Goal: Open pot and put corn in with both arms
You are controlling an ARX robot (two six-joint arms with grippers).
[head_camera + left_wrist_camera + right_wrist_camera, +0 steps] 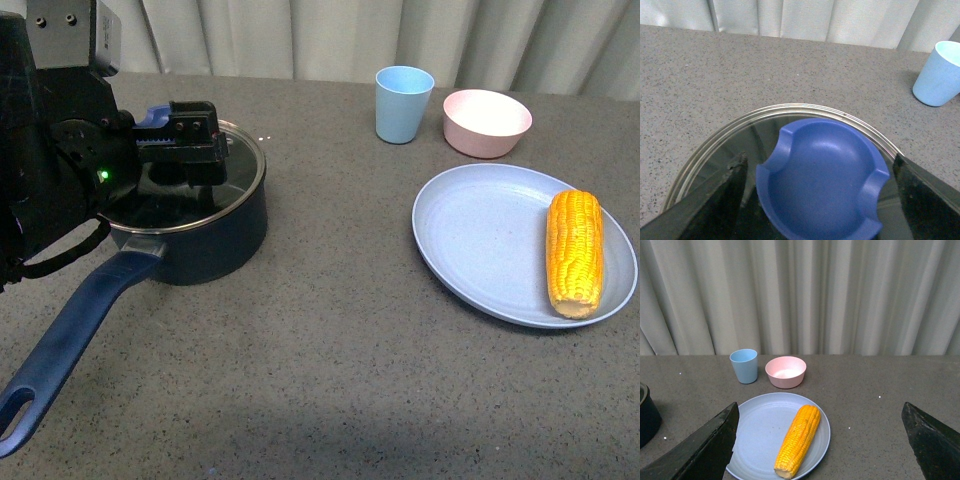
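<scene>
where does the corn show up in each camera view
Front view: the corn lies on the right part of the blue plate, at the picture's right.
Left wrist view: not in it.
Right wrist view: the corn lies on the blue plate, nearer the camera than the pink bowl.
Shared landmark: the light blue cup, seen in all three views.

Pot (pixel 212 236) left, corn (pixel 575 252) on plate (pixel 478 232) right

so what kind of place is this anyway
Likely a staged kitchen-style test bench rather than a real kitchen: a grey speckled countertop, a plain pleated curtain as backdrop, and cookware set out, a lidded pot and corn on a plate.
</scene>
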